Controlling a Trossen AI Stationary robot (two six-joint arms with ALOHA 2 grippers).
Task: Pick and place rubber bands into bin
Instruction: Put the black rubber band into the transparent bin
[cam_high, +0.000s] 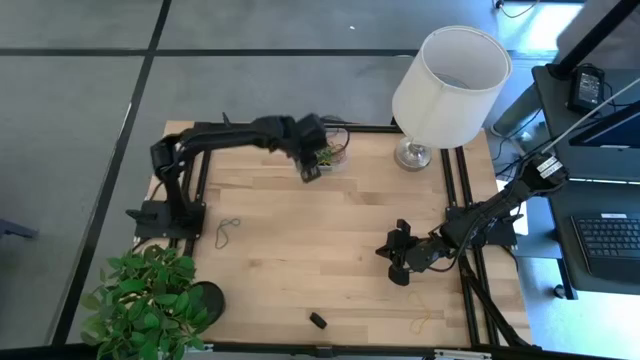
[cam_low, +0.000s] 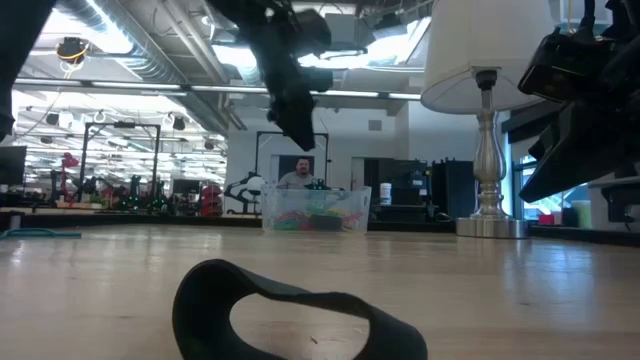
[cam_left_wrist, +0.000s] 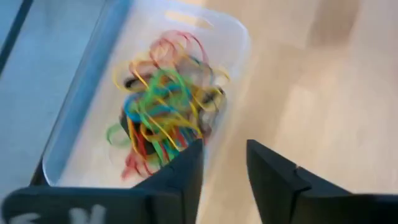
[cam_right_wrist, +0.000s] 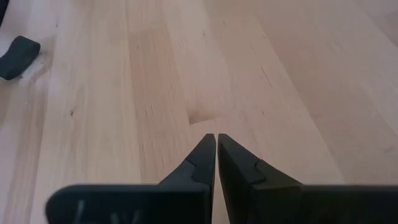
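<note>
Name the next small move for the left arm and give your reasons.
Probably lift the left tool away from the bin and swing toward the grey rubber band lying loose on the table near that arm's base. The tool's jaws stand open and empty at the bin's edge, with a tangle of coloured bands already inside, so that drop looks done.

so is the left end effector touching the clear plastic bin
Apart. The low view shows the left end effector hanging above the clear rectangular plastic bin, with open space between them.
</note>
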